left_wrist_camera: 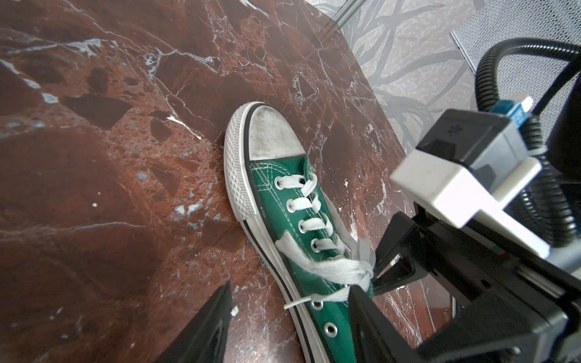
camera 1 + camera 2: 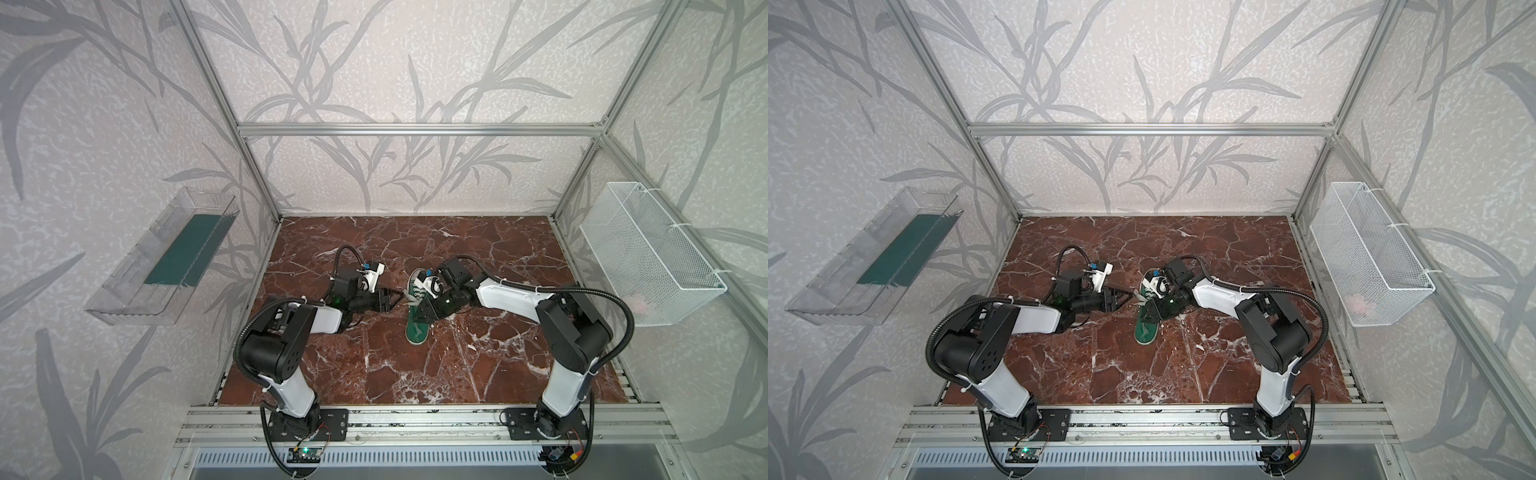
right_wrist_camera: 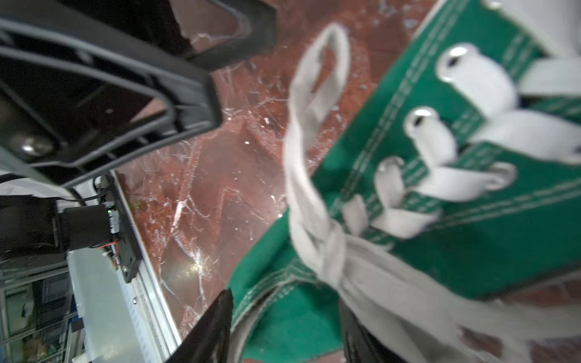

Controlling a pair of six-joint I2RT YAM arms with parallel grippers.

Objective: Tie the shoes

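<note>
Left tool (image 2: pixel 397 300), released, just beside the shoe's (image 2: pixel 417 330) laced side; right tool (image 2: pixel 419 318), jaws apart, straddling its collar (image 3: pixel 267 283) by the knot (image 3: pixel 327 248). Shoe lies on the surface (image 2: pixel 374 365) between both.

Two alike, left arm (image 2: pixel 286 336) and right arm (image 2: pixel 575 328): glossy white shells over matte black joints. Blocky black elbows, with a ring of small holes (image 2: pixel 296 356) on the flat side. Ribbed black hose (image 2: pixel 240 337) looping along each, pinned by white ties. Black foot plates (image 2: pixel 337 419), screwed down at the corners. Left pincer (image 2: pixel 397 300) and right pincer (image 2: pixel 419 316) all black, with angular, hollow-framed fingers (image 3: pixel 195 107). On each wrist a camera (image 1: pixel 471 138): dark grey block, white bracket (image 1: pixel 452 185), blue plug (image 1: pixel 511 110). Green light (image 2: pixel 337 300) by the left wrist; red and yellow wires (image 2: pixel 575 457) at the right foot.
</note>
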